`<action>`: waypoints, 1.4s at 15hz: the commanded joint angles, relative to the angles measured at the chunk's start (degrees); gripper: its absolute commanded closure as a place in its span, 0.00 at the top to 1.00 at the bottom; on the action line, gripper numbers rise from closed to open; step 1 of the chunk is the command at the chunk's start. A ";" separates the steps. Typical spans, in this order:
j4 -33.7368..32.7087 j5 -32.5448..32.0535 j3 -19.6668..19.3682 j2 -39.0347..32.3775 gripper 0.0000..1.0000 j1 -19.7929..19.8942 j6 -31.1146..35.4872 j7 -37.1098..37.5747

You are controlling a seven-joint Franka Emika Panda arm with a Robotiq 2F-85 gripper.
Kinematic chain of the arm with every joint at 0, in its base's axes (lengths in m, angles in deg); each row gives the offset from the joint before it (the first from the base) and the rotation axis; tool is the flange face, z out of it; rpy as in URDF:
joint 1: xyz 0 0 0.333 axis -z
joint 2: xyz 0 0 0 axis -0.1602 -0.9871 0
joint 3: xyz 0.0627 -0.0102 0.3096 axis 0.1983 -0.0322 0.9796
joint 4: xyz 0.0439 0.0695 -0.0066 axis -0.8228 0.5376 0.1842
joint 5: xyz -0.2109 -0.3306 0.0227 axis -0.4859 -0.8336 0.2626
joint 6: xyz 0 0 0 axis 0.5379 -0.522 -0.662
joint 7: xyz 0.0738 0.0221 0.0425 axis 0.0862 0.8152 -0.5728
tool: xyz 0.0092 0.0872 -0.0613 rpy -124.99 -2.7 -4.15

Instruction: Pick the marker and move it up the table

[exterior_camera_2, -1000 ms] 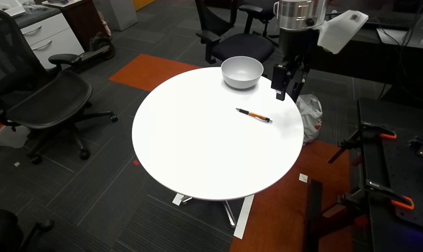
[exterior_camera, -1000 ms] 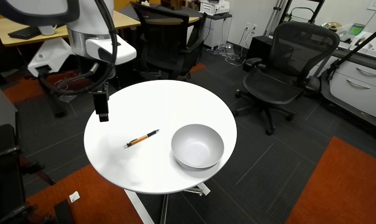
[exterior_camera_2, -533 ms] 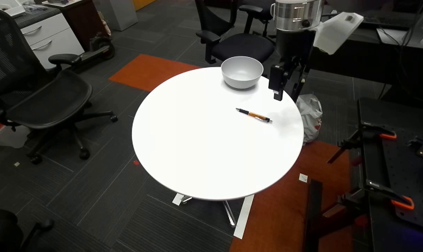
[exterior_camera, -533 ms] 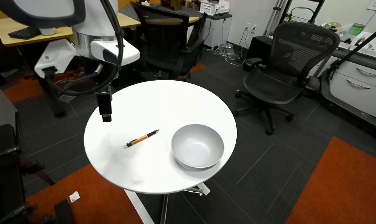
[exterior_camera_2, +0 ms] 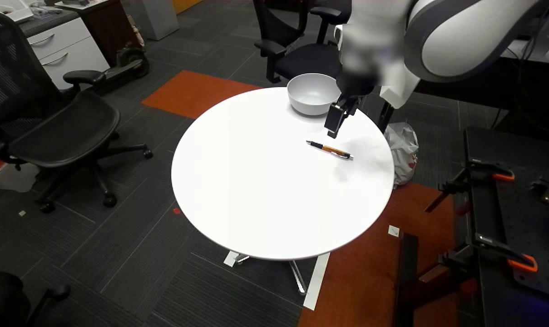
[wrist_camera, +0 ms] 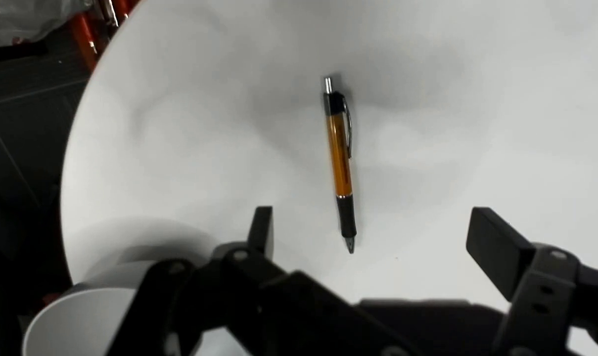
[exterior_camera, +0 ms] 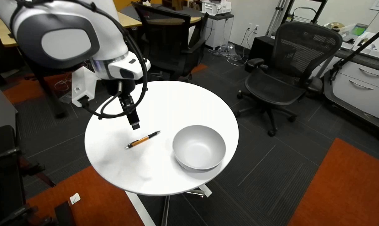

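Gaping wide, the fingers [wrist_camera: 499, 251] are hovering above the desk [exterior_camera: 183, 105], while the orange marker [exterior_camera: 142, 140] is lying left of the bowl [exterior_camera: 198, 148] in an exterior view.

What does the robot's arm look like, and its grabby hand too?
The arm is white and rounded, with a dark grey ring around a pale oval and a silver band. Black cables loop alongside. The gripper is black, with two blocky fingers.

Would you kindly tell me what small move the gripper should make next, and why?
I'd probably edge the open gripper toward the middle of the pen before lowering: in the wrist view, only its dark tip end appears between the jaws.
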 commanded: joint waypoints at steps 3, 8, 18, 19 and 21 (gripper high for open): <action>-1.25 2.60 -2.00 -7.82 1.00 -0.98 9.20 -2.12; -3.81 6.78 -0.62 -11.50 1.00 0.34 10.07 -6.06; -8.07 9.88 0.54 -15.85 1.00 1.65 9.50 -9.43; -8.37 9.95 0.57 -16.21 1.00 1.75 9.37 -9.37; -8.83 10.02 0.49 -16.84 0.74 1.91 9.25 -9.20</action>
